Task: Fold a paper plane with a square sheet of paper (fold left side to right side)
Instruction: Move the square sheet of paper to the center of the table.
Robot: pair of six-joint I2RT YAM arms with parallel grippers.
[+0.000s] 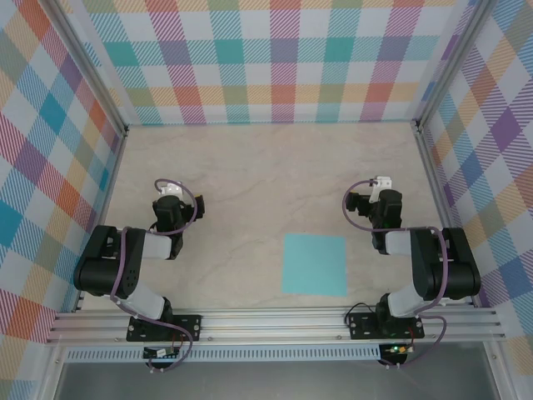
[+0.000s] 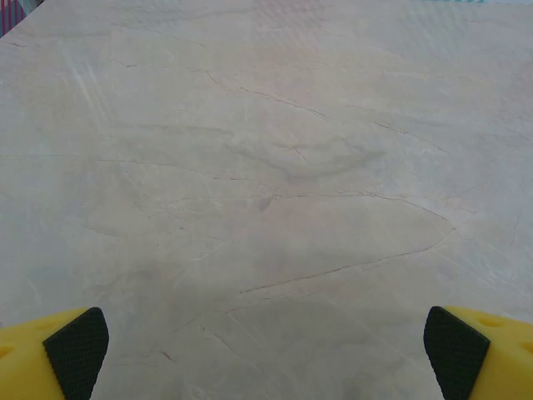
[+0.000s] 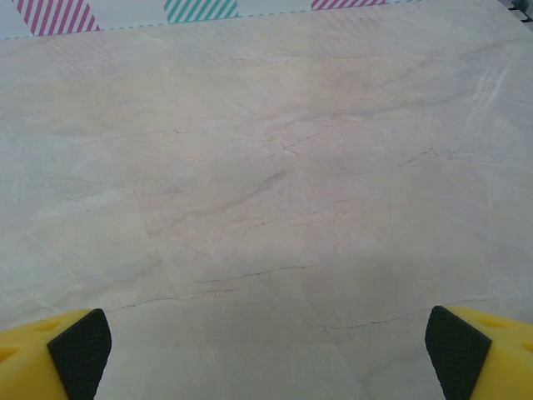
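**Overhead view, bottom of frame.** An aluminium rail (image 1: 275,321) runs across the frame. It carries the base of the left arm (image 1: 117,271) at lower left and the base of the right arm (image 1: 433,271) at lower right. Just above the rail, at lower centre-right, the square sheet of paper (image 1: 314,264) lies flat and unfolded on the table (image 1: 266,167), its edges parallel to the rail. It sits between the two arms, nearer the right one, and touches neither.

**Mid-frame.** Both arms are folded back on themselves, with their wrists at mid-height to either side of the sheet and well apart from it.

**Left wrist view.** The left claw (image 2: 266,354) stands at full spread, with one yellow finger in each lower corner of the frame. Each finger is faced with a black textured pad (image 2: 77,350). Marbled table surface lies between the fingers, and nothing is gripped.

**Right wrist view.** The right claw (image 3: 266,354) shows the same arrangement. Its jaws are wide apart, its black pads (image 3: 79,350) sit in the lower corners, and it holds nothing.

**Upper frame.** The pale, veined table extends to the far edge. Pastel checked walls (image 1: 283,58) enclose it at the back and on both sides. In the right wrist view, magenta and teal stripes of the far wall (image 3: 200,8) line the top edge.
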